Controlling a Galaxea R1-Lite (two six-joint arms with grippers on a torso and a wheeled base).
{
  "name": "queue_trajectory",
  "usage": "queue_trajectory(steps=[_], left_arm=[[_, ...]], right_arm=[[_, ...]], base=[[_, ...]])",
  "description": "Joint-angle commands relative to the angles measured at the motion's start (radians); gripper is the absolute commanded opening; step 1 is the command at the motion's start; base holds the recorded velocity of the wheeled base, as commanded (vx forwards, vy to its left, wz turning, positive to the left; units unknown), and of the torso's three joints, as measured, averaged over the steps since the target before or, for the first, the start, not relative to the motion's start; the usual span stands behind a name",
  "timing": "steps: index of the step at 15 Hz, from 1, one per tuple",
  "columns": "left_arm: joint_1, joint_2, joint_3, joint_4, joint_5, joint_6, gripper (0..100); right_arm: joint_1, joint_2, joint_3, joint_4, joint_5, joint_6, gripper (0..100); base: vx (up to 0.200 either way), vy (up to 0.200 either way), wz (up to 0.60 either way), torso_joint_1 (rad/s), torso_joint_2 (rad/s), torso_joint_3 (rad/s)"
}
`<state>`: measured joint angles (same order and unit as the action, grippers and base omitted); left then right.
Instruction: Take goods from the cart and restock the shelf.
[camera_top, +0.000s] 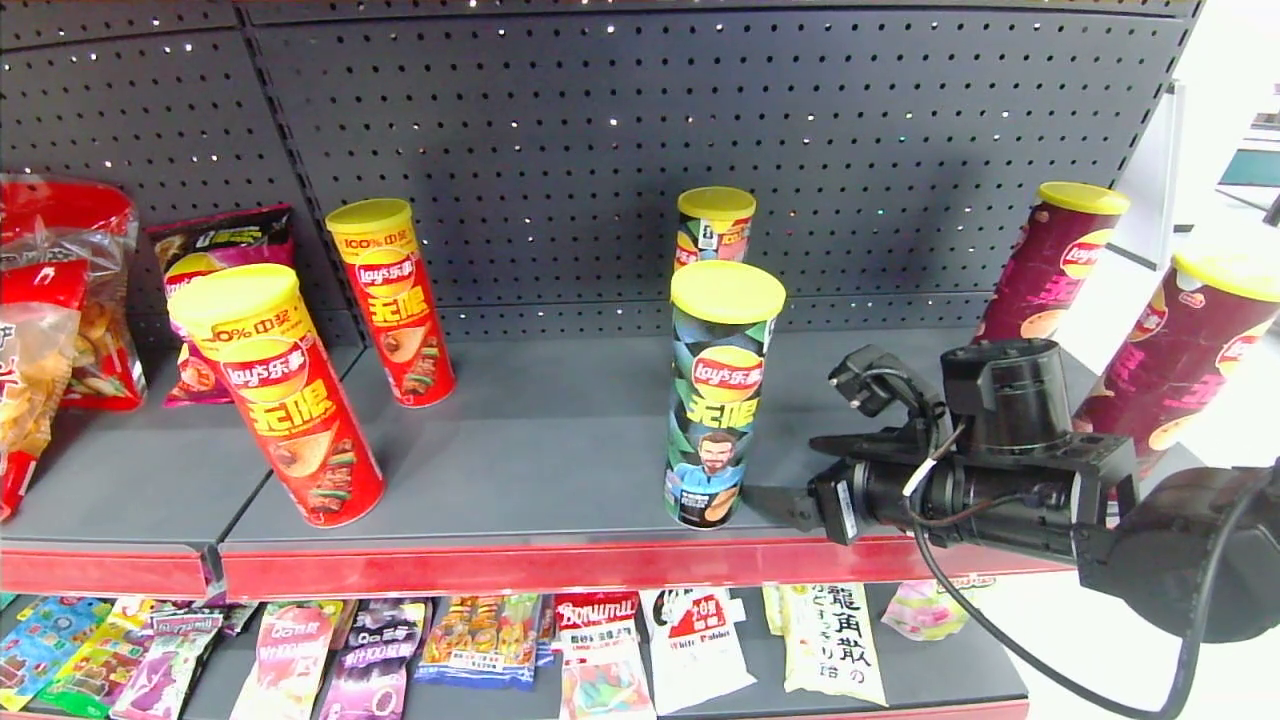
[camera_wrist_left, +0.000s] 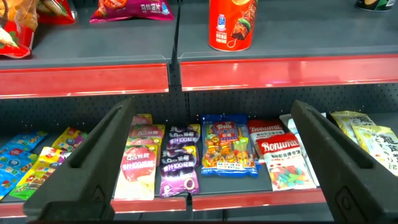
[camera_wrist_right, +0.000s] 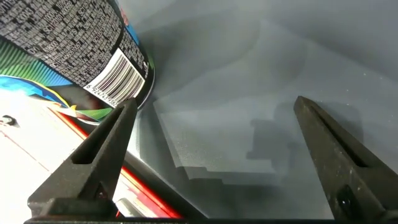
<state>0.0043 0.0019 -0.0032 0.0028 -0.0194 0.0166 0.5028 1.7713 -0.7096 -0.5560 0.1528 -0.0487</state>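
A green chip can with a yellow lid stands near the front edge of the grey shelf. My right gripper is just to its right at the can's base, open and holding nothing. The right wrist view shows the can's barcode side beside one finger, with bare shelf between the right gripper's fingers. My left gripper is open and empty, lower down, facing the lower shelf's candy bags.
Two red cans stand at left, another green can at the back, and two purple cans at right. Snack bags fill the far left. Flat packets lie on the lower shelf.
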Motion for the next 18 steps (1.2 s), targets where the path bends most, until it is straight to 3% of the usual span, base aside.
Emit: queue_trajectory(steps=[1, 12, 16, 18], left_arm=[[0.0, 0.0, 0.0, 0.0, -0.001, 0.0, 100], [-0.001, 0.0, 0.0, 0.0, 0.001, 0.0, 100], [0.0, 0.0, 0.0, 0.0, -0.001, 0.0, 100], [0.0, 0.0, 0.0, 0.0, -0.001, 0.0, 100]], right_arm=[[0.0, -0.003, 0.002, -0.001, 0.001, 0.0, 100], [-0.003, -0.027, 0.024, -0.001, -0.018, 0.0, 100], [0.007, -0.236, 0.171, 0.001, -0.082, 0.001, 100], [0.053, -0.484, 0.243, 0.007, -0.116, -0.005, 100]], base=[[0.0, 0.0, 0.0, 0.0, 0.0, 0.0], [0.0, 0.0, 0.0, 0.0, 0.0, 0.0], [0.0, 0.0, 0.0, 0.0, 0.0, 0.0], [0.0, 0.0, 0.0, 0.0, 0.0, 0.0]])
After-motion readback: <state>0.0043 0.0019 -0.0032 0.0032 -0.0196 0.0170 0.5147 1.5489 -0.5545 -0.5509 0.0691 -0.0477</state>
